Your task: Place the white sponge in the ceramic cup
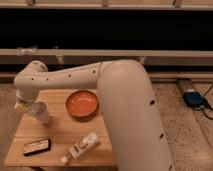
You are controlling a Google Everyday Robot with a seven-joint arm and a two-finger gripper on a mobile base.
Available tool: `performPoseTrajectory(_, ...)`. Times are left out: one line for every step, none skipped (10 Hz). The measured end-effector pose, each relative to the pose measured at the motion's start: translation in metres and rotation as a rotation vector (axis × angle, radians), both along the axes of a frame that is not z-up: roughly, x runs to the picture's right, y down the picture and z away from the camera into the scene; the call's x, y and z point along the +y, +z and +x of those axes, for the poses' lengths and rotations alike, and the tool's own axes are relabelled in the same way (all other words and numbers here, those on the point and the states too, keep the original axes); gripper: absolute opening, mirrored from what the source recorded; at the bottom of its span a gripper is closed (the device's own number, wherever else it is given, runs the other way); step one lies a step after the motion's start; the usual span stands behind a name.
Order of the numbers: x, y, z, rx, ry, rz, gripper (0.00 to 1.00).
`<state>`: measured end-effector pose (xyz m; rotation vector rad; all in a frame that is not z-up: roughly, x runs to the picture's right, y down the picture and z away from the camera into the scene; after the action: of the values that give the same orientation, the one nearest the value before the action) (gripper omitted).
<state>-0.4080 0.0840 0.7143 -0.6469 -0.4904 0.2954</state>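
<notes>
Camera view: pincer (26, 106) at ceramic cup (42, 113), table's left.

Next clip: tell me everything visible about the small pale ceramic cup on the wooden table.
The small pale whitish-grey ceramic cup is a handleless tumbler, apparently slightly tilted, standing near the left rear part of the light wooden table. The wide orange bowl sits apart to its right. The robot's white gripper is right at the cup's upper left, overlapping its rim, so the rim and inside are hidden; whether it touches the cup cannot be told. No white sponge is visible.
</notes>
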Motion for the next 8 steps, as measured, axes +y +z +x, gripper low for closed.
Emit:
performPoseTrajectory(0.001, 0.003, -0.003, 0.001, 0.000, -0.002, 0.19)
performPoseTrajectory(0.001, 0.005, -0.004, 0.003, 0.001, -0.003, 0.27)
performPoseTrajectory(0.000, 0.008, -0.005, 0.009, 0.005, -0.004, 0.37)
performPoseTrajectory(-0.001, 0.012, -0.006, 0.016, 0.010, -0.004, 0.49)
performPoseTrajectory(-0.003, 0.016, -0.005, 0.023, 0.017, -0.003, 0.60)
performPoseTrajectory(-0.005, 0.019, -0.004, 0.029, 0.022, -0.003, 0.67)
performPoseTrajectory(-0.008, 0.024, -0.003, 0.039, 0.028, 0.002, 0.78)
performPoseTrajectory(-0.008, 0.025, -0.003, 0.042, 0.031, 0.002, 0.80)
